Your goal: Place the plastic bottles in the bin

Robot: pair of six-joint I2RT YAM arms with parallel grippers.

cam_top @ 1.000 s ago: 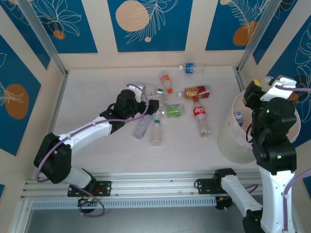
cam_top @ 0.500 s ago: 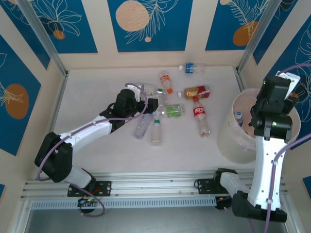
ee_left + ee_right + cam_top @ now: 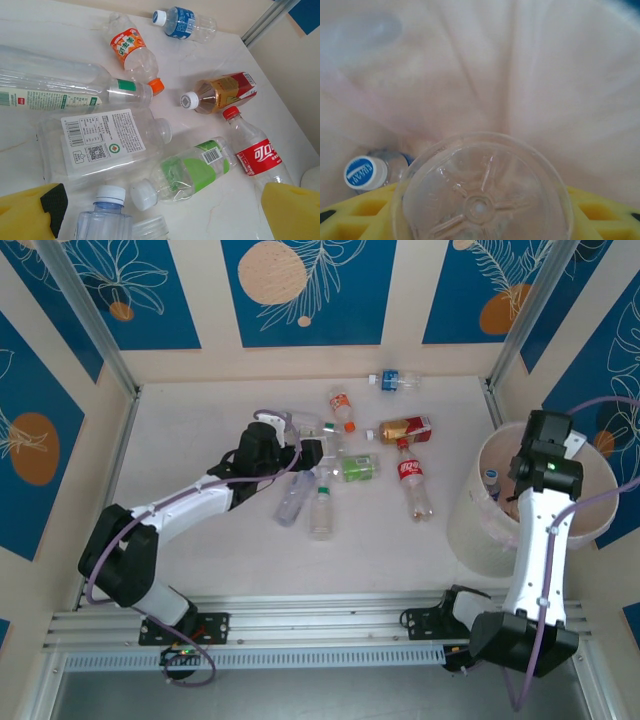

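Item one: a clear bottle (image 3: 482, 197), seen base-on from the right wrist, sits clamped between the yellow fingers (image 3: 602, 212) of the right gripper (image 3: 541, 454). I note contact on both sides of the bottle's body. This gripper hangs over the open mouth of the bin (image 3: 470, 530), and the pale bag liner (image 3: 545, 75) spreads out beyond the held bottle. Below and left of the grip lies a blue-capped bottle (image 3: 366, 172), already inside the bin (its cap is also visible from above).

Item two: the other bottles lie on the table (image 3: 200, 405) ahead of the left gripper (image 3: 160, 215). Its jaws stand wide apart and grasp nothing.
- Nearest, between the fingertips and closer to the left one, is a white-capped bottle (image 3: 107, 215).
- Just beyond it lies a flattened bottle with a white printed label (image 3: 102, 142).
- A green-labelled bottle (image 3: 192, 167) lies to that one's right.
- A red-labelled bottle (image 3: 255, 155) lies just beside the right fingertip.
- Further out are a long green-banded bottle (image 3: 75, 92), an orange-labelled bottle (image 3: 132, 50) and an amber bottle (image 3: 222, 92).
- A blue-labelled bottle (image 3: 187, 22) lies farthest from the fingers, near the back wall.
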